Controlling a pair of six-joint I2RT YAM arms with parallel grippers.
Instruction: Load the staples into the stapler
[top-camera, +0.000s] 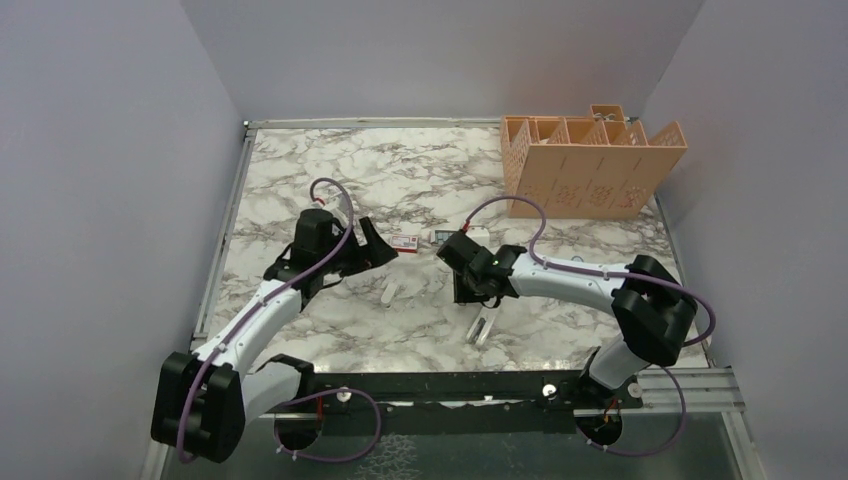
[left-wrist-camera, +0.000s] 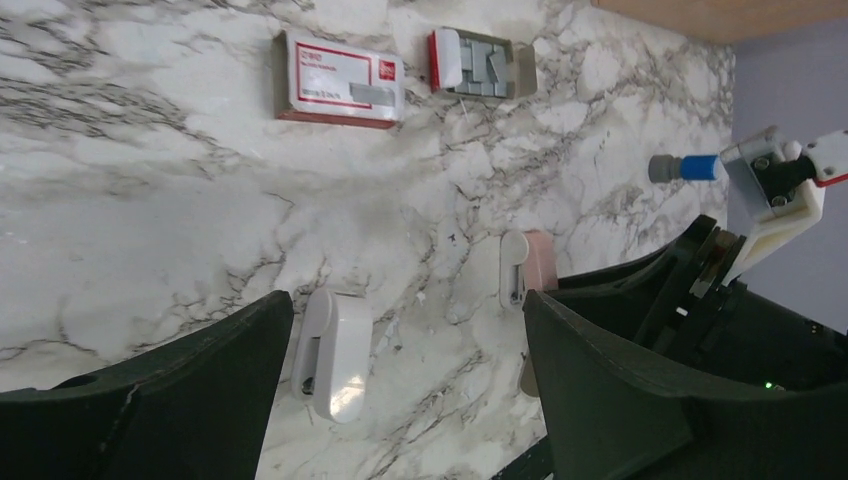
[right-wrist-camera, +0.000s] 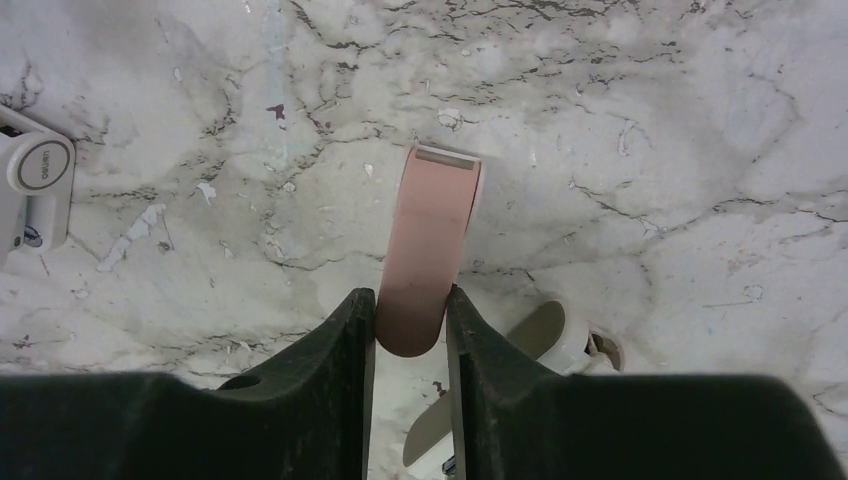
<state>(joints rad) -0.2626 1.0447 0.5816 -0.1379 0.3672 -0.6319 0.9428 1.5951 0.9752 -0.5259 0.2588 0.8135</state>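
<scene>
The staples (left-wrist-camera: 483, 63) lie as silvery strips in a small grey tray, next to the red-and-white box (left-wrist-camera: 340, 80); box (top-camera: 404, 241) and tray (top-camera: 440, 237) sit at the table's middle in the top view. My right gripper (right-wrist-camera: 410, 300) is shut on the end of a pink stapler (right-wrist-camera: 428, 240), low over the marble; the stapler also shows in the left wrist view (left-wrist-camera: 527, 268). My left gripper (left-wrist-camera: 407, 305) is open and empty, with a white stapler (left-wrist-camera: 335, 352) lying just inside its left finger. In the top view the left gripper (top-camera: 375, 245) is left of the box.
A third, beige-white stapler (top-camera: 480, 330) lies opened near the front, close behind my right fingers (right-wrist-camera: 545, 340). A peach organizer rack (top-camera: 590, 165) stands at the back right. A small blue cylinder (left-wrist-camera: 690, 167) lies on the table beyond the right arm.
</scene>
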